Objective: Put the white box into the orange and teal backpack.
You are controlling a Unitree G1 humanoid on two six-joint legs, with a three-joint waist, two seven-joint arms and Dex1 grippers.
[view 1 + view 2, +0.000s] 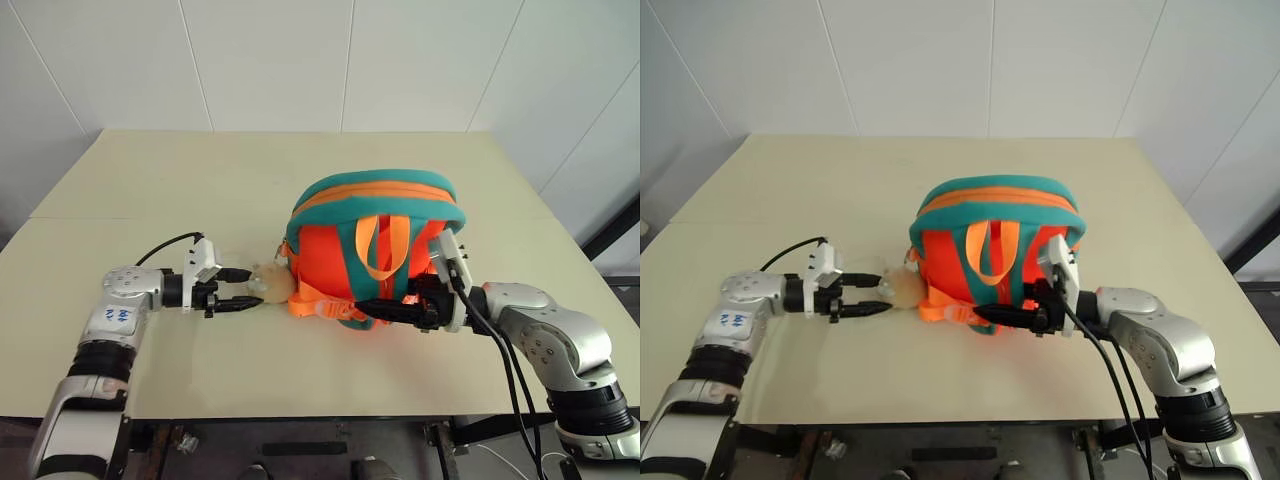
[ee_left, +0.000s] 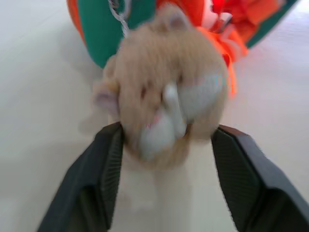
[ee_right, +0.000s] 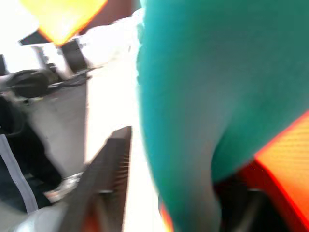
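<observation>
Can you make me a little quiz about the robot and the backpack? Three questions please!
1. True or false: the orange and teal backpack stands on the table.
2. What fluffy thing sits between the fingers of the left gripper?
A. a plush animal charm
B. a ball of yarn
C. a sponge
3. Fill in: the right gripper reaches across the backpack's ____ part, by the teal strap.

Key:
1. true
2. A
3. lower
</observation>
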